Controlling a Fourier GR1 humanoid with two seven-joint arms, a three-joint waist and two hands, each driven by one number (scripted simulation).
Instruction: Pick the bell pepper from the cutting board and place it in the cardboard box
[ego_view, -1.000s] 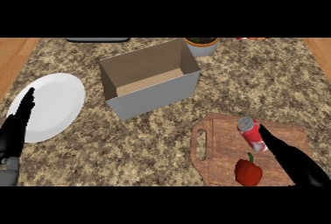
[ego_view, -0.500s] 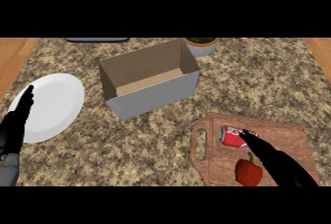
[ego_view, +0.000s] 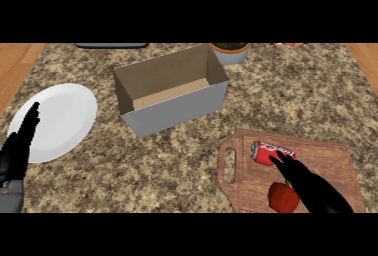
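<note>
The red bell pepper (ego_view: 282, 197) lies at the near edge of the wooden cutting board (ego_view: 336, 165), partly under my right hand (ego_view: 310, 186). That hand reaches in from the lower right with straight fingers (ego_view: 281, 161) whose tips touch a red soda can (ego_view: 269, 151) lying on its side on the board. The hand is open and holds nothing. The cardboard box (ego_view: 173, 90) stands open-topped and empty at the counter's middle, up and left of the board. My left hand (ego_view: 18, 147) rests open at the left edge, fingers up, beside the plate.
A white plate (ego_view: 59, 120) sits at the left. A potted plant (ego_view: 230, 51) stands behind the box at the far edge. A dark flat object (ego_view: 111, 45) and a red item (ego_view: 288, 44) show at the counter's back.
My right hand slid left across the board, over the pepper. The soda can, upright a second ago, now lies tipped on its side and a bit further left. The left hand stayed put.
</note>
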